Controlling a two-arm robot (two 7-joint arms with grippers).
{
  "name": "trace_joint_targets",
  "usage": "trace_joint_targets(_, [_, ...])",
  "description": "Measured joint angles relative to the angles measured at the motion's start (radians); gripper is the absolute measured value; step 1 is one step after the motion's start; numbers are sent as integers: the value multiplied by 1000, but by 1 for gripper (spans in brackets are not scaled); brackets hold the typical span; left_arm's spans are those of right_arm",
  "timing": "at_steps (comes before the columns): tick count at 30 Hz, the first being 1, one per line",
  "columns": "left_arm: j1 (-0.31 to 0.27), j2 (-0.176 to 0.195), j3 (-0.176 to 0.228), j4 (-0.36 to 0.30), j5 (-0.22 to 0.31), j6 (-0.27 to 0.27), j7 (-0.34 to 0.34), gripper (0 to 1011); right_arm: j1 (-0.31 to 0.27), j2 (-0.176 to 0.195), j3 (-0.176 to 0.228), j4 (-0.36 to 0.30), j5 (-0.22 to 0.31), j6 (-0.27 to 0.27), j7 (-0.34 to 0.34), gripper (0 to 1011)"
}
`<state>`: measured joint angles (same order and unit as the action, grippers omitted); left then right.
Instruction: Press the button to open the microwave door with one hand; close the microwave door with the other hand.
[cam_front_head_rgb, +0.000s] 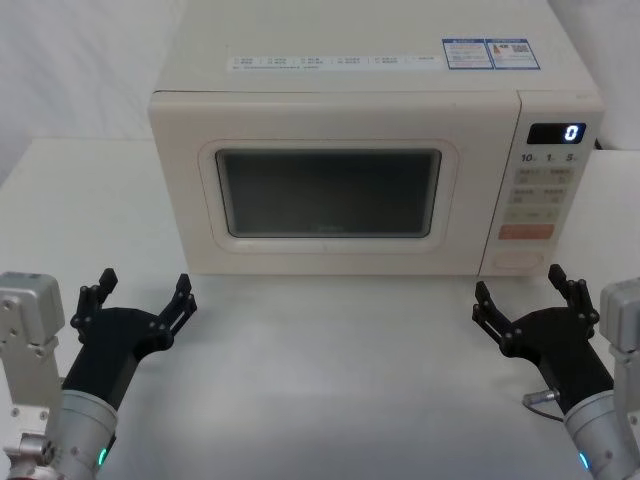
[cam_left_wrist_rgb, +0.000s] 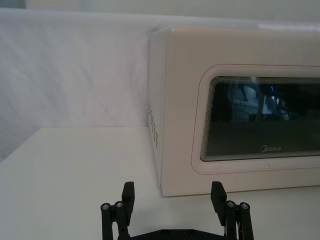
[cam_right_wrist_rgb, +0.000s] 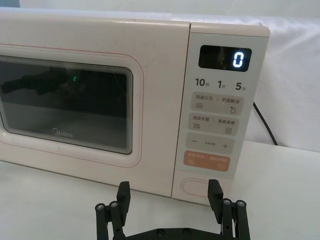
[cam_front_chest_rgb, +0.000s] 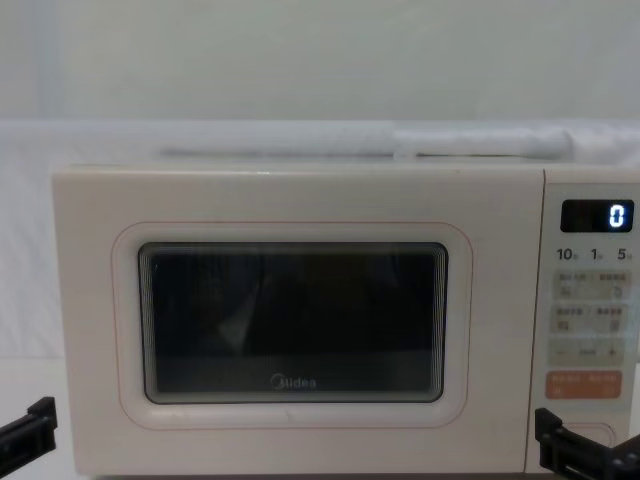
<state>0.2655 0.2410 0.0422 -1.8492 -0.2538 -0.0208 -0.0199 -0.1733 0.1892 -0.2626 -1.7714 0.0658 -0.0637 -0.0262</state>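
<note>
A cream microwave (cam_front_head_rgb: 370, 170) stands on a white desk (cam_front_head_rgb: 330, 380), facing the robot. The microwave door (cam_front_head_rgb: 330, 185) covers most of its front, shut flush with the body, its dark rounded window ringed by a thin pinkish line with the grey "Midea" logo low on the glass. To the door's right, on the robot's right, runs the narrow control panel (cam_front_head_rgb: 545, 190), whose digital display (cam_front_head_rgb: 556, 133) shows a lit "0". Below the display sit rows of small pale keys, then an orange key (cam_front_head_rgb: 526, 231), and at the very bottom the button (cam_front_head_rgb: 517, 261), a wide, cream, pill-shaped, unmarked key.

The left gripper (cam_front_head_rgb: 140, 298) hovers above the desk in front of the microwave's left lower corner, apart from the door, with its jaws spread open and holding nothing. In the left wrist view its black fingers (cam_left_wrist_rgb: 128, 195) point at that corner, near the side vent holes (cam_left_wrist_rgb: 153, 125).

The right gripper (cam_front_head_rgb: 525, 295) hovers above the desk just in front of the control panel's lower end, its jaws likewise spread open and empty. In the right wrist view the button (cam_right_wrist_rgb: 196, 187) lies between its two fingers (cam_right_wrist_rgb: 215, 192), beyond them, and is not touched. A dark cable (cam_right_wrist_rgb: 265, 125) trails down behind the microwave's right side.
</note>
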Motion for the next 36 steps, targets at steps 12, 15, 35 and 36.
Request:
trace_joint_targets(12, [0, 0, 0, 0, 0, 0, 0, 1001, 0, 0, 0, 0, 0, 0, 0, 1002])
trace_joint_targets(15, [0, 0, 0, 0, 0, 0, 0, 1001, 0, 0, 0, 0, 0, 0, 0, 1002])
trace_joint_targets(35, [0, 0, 0, 0, 0, 0, 0, 1001, 0, 0, 0, 0, 0, 0, 0, 1002])
trace_joint_targets(36, [0, 0, 0, 0, 0, 0, 0, 1001, 0, 0, 0, 0, 0, 0, 0, 1002])
